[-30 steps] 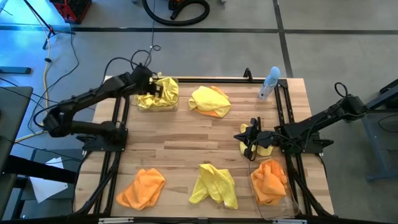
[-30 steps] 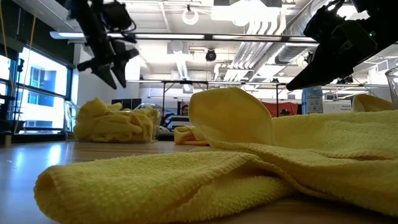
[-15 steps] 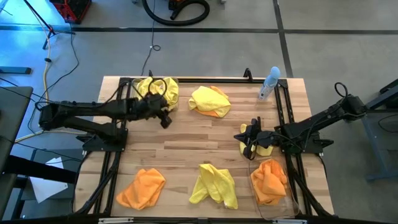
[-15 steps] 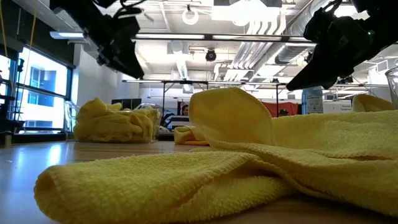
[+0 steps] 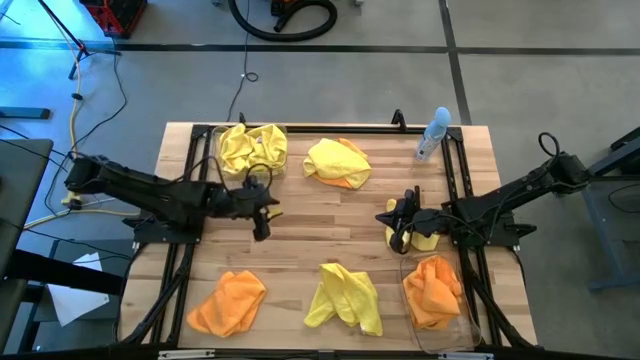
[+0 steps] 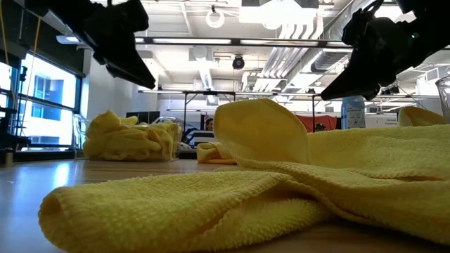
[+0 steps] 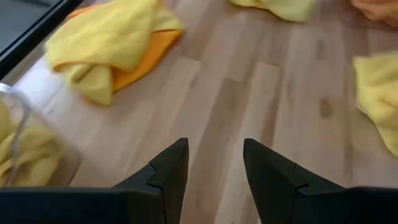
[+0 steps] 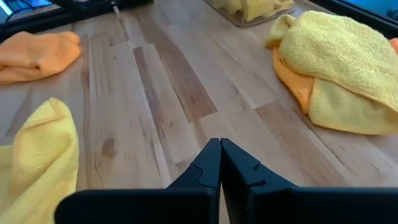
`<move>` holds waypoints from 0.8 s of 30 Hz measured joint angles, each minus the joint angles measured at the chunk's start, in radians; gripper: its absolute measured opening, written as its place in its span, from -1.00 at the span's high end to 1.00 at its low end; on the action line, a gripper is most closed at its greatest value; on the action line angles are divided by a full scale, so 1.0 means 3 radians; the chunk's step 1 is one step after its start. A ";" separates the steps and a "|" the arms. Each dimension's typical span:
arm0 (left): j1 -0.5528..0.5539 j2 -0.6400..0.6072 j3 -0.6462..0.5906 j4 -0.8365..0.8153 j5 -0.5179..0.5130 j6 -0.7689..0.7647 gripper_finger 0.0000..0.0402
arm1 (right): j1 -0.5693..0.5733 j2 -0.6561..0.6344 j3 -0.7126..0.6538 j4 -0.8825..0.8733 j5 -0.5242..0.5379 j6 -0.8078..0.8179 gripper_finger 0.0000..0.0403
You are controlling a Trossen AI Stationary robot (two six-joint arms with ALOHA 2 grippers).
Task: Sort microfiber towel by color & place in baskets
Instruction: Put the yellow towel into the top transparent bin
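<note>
My left gripper [image 5: 262, 212] [image 7: 214, 165] is open and hovers over bare wood between the far-left basket [image 5: 252, 150], heaped with yellow towels, and the orange towel [image 5: 228, 302] near the front. My right gripper [image 5: 394, 226] [image 8: 219, 157] is shut and empty above the table's right middle. A bit of yellow cloth [image 5: 426, 238] shows under its wrist. A yellow towel lying on an orange one [image 5: 338, 162] [image 8: 336, 68] sits at the far middle. Another yellow towel [image 5: 345, 298] lies near the front. The near-right basket [image 5: 440, 330] holds an orange towel [image 5: 432, 290].
A pale blue spray bottle [image 5: 433, 135] stands at the far right of the table. Black arm frames [image 5: 190, 215] run along both sides. Bare wood lies open in the table's middle [image 5: 320, 220]. In the low view the yellow towel [image 6: 281, 190] fills the foreground.
My left gripper has drawn back from above the far-left basket toward the table's near edge, now over bare wood. The yellow towels stay heaped in that basket. My right arm has kept still.
</note>
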State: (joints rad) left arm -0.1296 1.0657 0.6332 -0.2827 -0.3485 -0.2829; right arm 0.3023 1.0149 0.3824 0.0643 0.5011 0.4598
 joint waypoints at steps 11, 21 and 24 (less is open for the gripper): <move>-0.0164 0.0000 -0.0003 0.0055 0.0104 0.0612 0.28 | -0.0065 0.0000 0.0000 0.0000 0.0579 0.0191 1.00; 0.0083 -0.0003 -0.0209 0.0181 0.0409 0.1010 0.28 | -0.0300 0.0001 0.0280 -0.0060 0.0446 -0.0275 0.55; 0.0221 -0.0047 -0.0436 0.0358 0.0408 0.0987 0.28 | -0.0367 0.0001 0.0616 -0.0453 0.0446 -0.0479 0.34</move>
State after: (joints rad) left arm -0.0632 1.0515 0.5024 -0.1754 -0.2261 0.0132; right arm 0.1921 1.0153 0.5673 -0.0715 0.6350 0.3161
